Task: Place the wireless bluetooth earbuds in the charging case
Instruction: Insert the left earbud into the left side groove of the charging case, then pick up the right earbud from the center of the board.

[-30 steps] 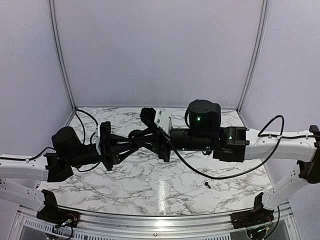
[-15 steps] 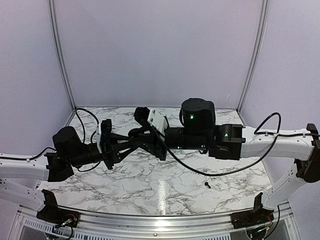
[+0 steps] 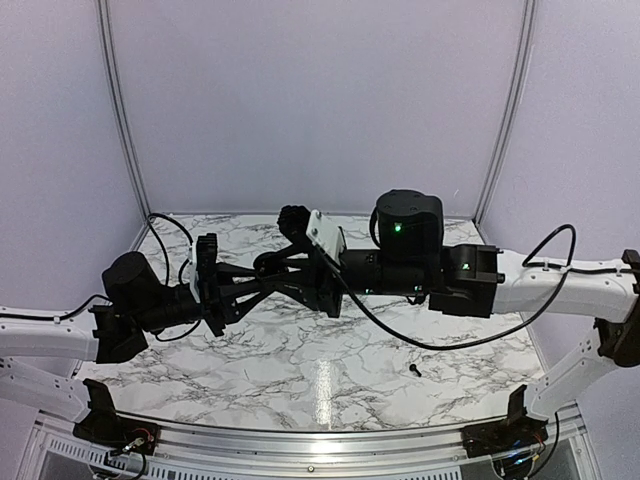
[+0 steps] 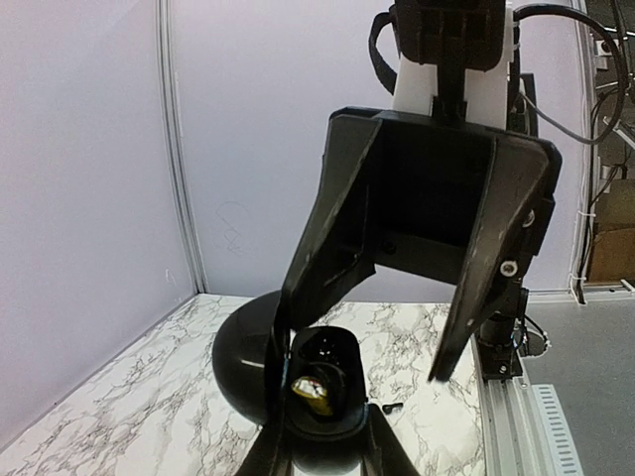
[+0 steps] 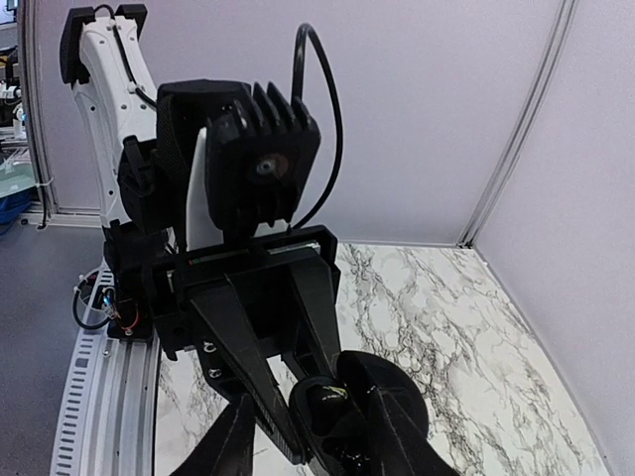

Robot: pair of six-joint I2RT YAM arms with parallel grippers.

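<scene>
Your two arms reach level toward each other, meeting in air above table (image 3: 300,372). Your left hand (image 4: 325,451) clamps charging case (image 4: 332,428), lid (image 4: 243,362) standing open. Your right hand (image 4: 359,389) faces case, fingers partly open, gripping nothing. Inside case: pale yellowish bit, too small to identify. One black earbud (image 3: 413,370) lies on table, well right of case.

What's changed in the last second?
The right gripper opened its jaws above the charging case and swung left, then back right. Whether it released an earbud is unclear. Unchanged: the left gripper grips the case; one black earbud lies on the table.
</scene>
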